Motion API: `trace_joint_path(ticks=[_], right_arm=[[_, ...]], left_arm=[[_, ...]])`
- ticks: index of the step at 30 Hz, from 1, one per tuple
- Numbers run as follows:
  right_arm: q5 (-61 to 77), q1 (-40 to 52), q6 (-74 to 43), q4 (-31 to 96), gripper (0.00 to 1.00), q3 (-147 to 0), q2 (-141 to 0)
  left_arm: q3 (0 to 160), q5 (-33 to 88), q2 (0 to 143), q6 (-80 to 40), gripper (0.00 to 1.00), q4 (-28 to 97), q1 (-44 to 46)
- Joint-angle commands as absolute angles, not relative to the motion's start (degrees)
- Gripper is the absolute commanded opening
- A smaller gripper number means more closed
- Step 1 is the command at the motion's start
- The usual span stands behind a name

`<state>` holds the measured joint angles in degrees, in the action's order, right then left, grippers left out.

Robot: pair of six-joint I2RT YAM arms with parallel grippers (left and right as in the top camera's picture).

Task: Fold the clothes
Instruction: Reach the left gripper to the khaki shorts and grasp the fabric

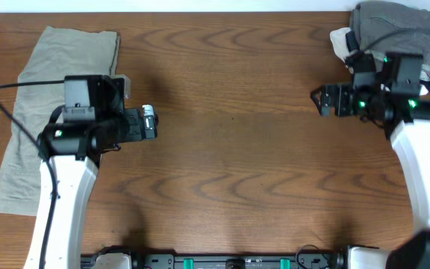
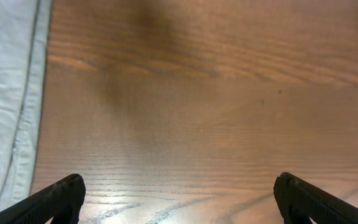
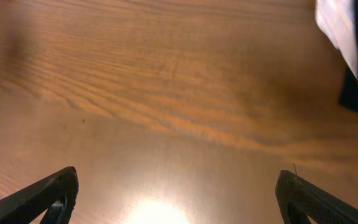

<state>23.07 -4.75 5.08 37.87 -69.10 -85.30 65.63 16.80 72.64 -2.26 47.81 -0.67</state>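
Overhead — one pair of shorts point(image 1: 69, 52).

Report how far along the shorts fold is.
Done, apparently: shorts lie as a narrow lengthwise strip at far left. In hand: nothing; left tool and right tool are open over bare table. Left: likely a crosswise fold, then perhaps stacking by the folded pile.

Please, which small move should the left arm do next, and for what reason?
Probably swing the left gripper over to one end of the shorts. Its jaws are open and empty above the bare table, beside the cloth edge. The shorts lie as a long strip, apparently not yet folded across. The right gripper, also open, is far from them.
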Motion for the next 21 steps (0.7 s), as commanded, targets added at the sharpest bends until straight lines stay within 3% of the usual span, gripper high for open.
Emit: trace_joint_path(ticks=[1, 7, 11, 12, 15, 21], right_arm=[[29.1, -3.7, 6.9, 36.1, 0.99, -71.5, -88.7], [39.9, -3.5, 6.7, 32.1, 0.99, -71.5, -91.8], [37.3, -2.8, 6.7, 32.9, 0.99, -71.5, -92.2], [35.7, -2.4, 6.7, 33.7, 0.95, -71.5, -92.2], [33.8, -1.4, 6.7, 34.8, 0.89, -71.5, -92.2], [28.5, 2.1, 6.7, 35.8, 0.88, -71.5, -92.2]], left_arm=[[66.5, 19.0, 75.8, -0.8, 0.98, 47.9, -1.0], [66.5, 12.9, 81.4, -3.8, 0.98, 48.2, -1.4], [66.5, 2.3, 86.4, -15.2, 0.98, 49.2, -4.4], [66.5, 1.1, 88.1, -16.4, 0.98, 49.3, -5.8], [66.5, -0.3, 91.4, -16.7, 0.98, 49.2, -9.4], [66.4, -1.0, 96.1, -17.3, 0.98, 47.8, -16.9]])
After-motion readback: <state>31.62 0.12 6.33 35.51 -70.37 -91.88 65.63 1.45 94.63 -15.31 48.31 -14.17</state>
